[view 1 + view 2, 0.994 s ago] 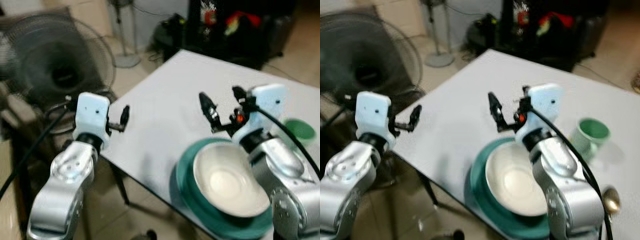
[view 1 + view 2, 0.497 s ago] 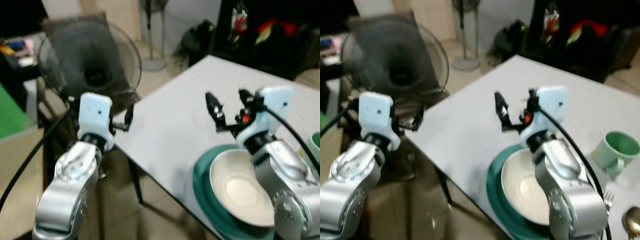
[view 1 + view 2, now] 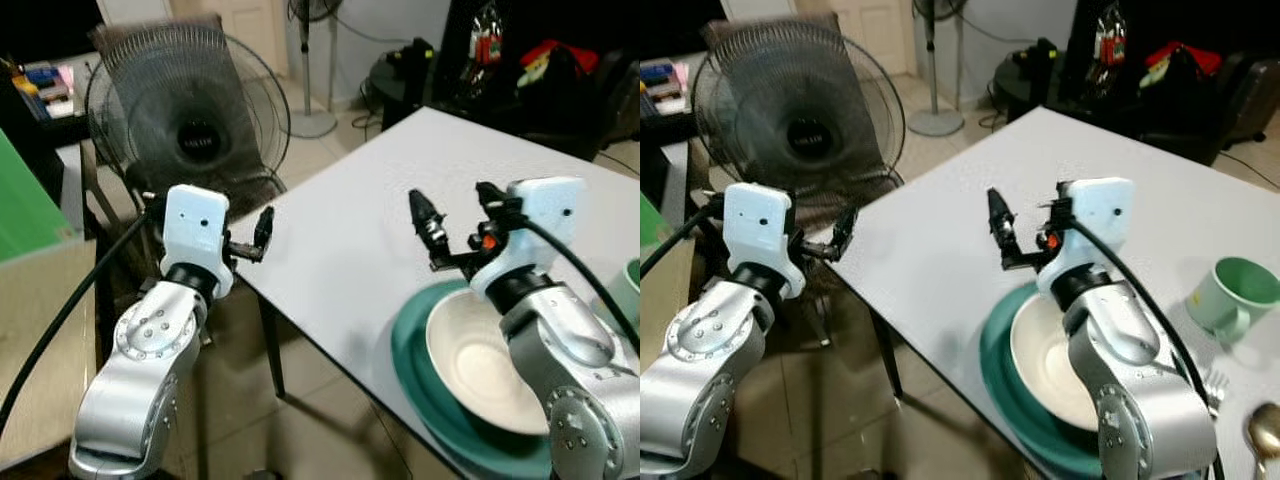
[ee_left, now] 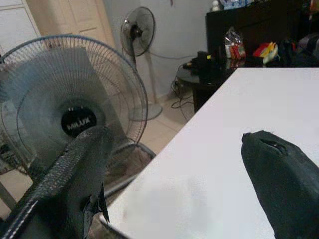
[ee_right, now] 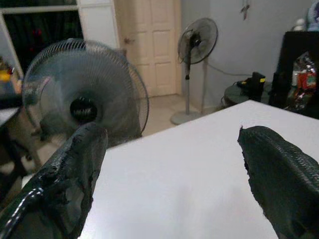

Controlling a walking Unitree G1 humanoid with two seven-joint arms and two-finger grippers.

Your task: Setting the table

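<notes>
The white table (image 3: pixel 340 250) runs diagonally, its near corner at about 9 o'clock from the dishes, its long near edge slanting down toward 5 o'clock with bare tiled floor (image 3: pixel 300 420) below it. A cream bowl (image 3: pixel 1055 365) sits inside a teal plate (image 3: pixel 1005 395) whose rim lies just beside that near edge at about 5 o'clock in the scene. A green mug (image 3: pixel 1225 295) stands at 3 o'clock, apart from the plate, and a spoon (image 3: pixel 1265 430) lies near the 4 o'clock corner. The right gripper (image 3: pixel 455 225) hovers above the tabletop just past the plate's far rim, fingers spread wide and holding nothing. The left gripper (image 3: pixel 845 235) hangs off the table's near corner at 9 o'clock, fingers also well apart and empty. Broad bare tabletop stretches toward 12 o'clock. A large floor fan (image 3: pixel 190 125) stands at 10 o'clock just beyond the corner, and a pedestal fan (image 3: pixel 935 60) stands farther back at 12 o'clock
</notes>
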